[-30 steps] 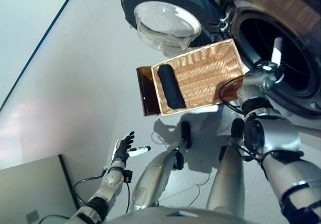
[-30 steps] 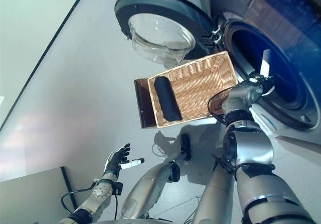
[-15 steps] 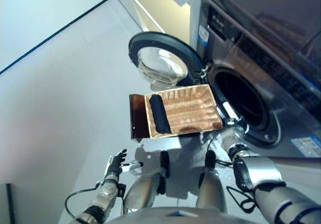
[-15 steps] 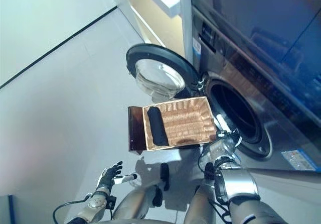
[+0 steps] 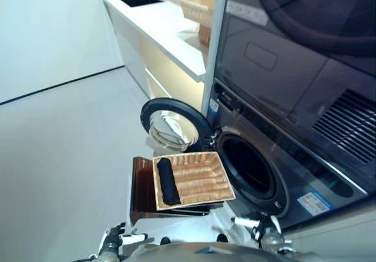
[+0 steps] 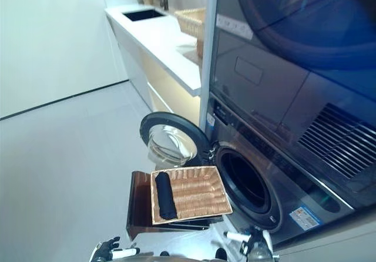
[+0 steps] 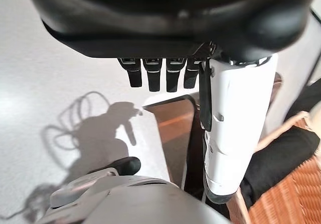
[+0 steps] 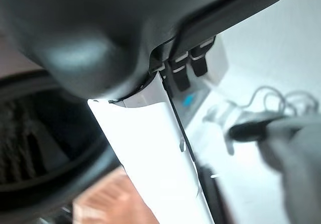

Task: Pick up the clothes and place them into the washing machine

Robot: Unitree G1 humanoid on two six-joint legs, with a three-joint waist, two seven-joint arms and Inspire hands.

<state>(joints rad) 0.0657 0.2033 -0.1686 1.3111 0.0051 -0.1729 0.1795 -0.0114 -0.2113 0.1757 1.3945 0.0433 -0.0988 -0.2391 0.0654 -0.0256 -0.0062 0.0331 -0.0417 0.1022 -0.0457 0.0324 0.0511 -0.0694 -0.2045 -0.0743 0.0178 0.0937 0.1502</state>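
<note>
A rolled black cloth [image 5: 167, 181] lies at the left end of a wicker basket [image 5: 202, 185], which rests on a brown stool [image 5: 140, 191]. Behind it the washing machine's round door [image 5: 173, 127] stands swung open, and the dark drum opening [image 5: 247, 168] is to the right of the basket. My left hand [image 5: 114, 238] hangs low at the lower left, apart from the basket, open and empty; its wrist view shows the cloth [image 7: 281, 156] past its thumb. My right hand [image 5: 261, 231] sits low in front of the machine, open and empty.
A second machine [image 5: 294, 56] is stacked above the washer. A white counter [image 5: 158, 24] with a sink and another wicker basket [image 5: 197, 3] runs along the wall to the left. Pale floor [image 5: 64, 144] spreads out on the left.
The camera has tilted up, so the whole picture shifted and the counter and upper machine came into view. Both hands now show at the bottom edge. The cloth stays in the basket.
</note>
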